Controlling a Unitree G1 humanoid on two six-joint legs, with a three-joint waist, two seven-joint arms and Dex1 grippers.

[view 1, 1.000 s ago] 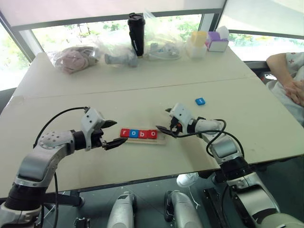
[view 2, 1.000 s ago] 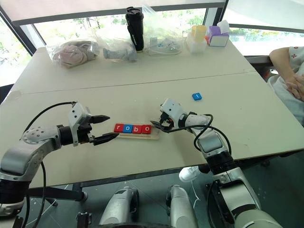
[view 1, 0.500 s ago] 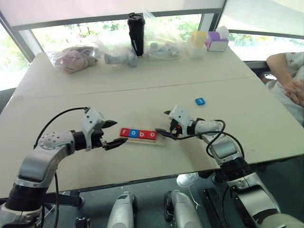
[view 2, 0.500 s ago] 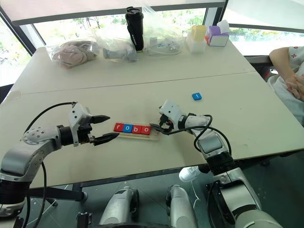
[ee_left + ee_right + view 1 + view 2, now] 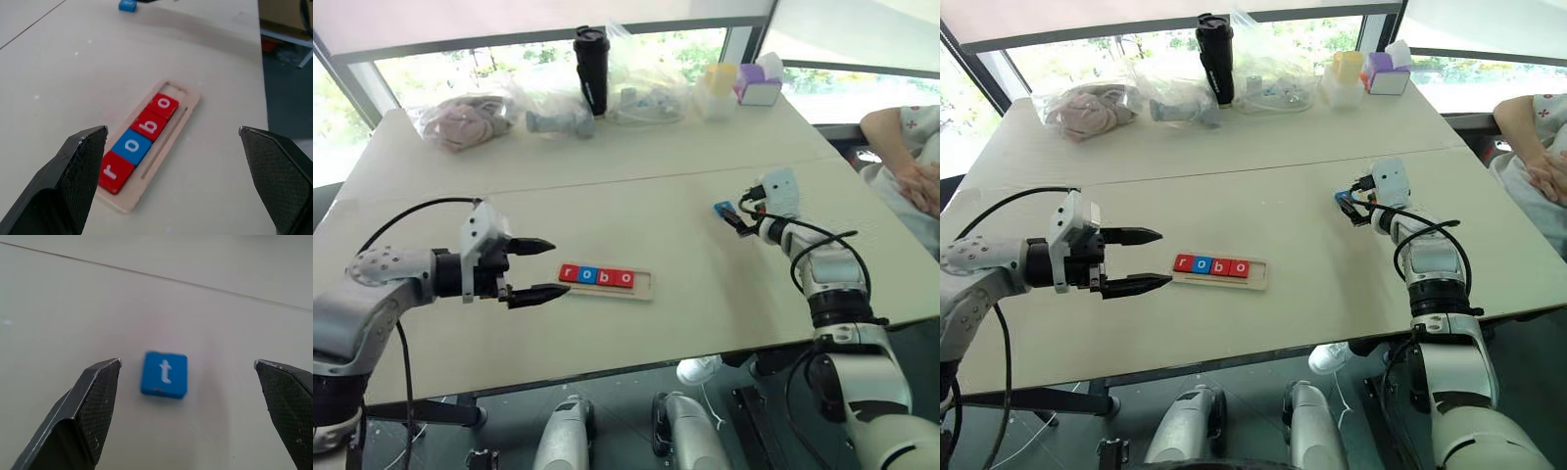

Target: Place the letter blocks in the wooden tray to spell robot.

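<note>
Item: blue t block point(image 5: 165, 374), loose on table point(image 5: 705, 294); wooden tray point(image 5: 644, 286) reads "robo".
Right gripper point(image 5: 188, 396) released, straddling it; risk: thin tile skids when jaws close.

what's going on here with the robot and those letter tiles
The robot is spelling "robot" in the wooden tray. Four letter blocks already sit in it reading r, o, b, o, with the last slot empty. The right gripper hangs open over the blue t block lying loose on the table. The left gripper is open beside the tray, holding nothing.

Office: tables point(image 5: 607, 176) by windows point(image 5: 460, 69)
</note>
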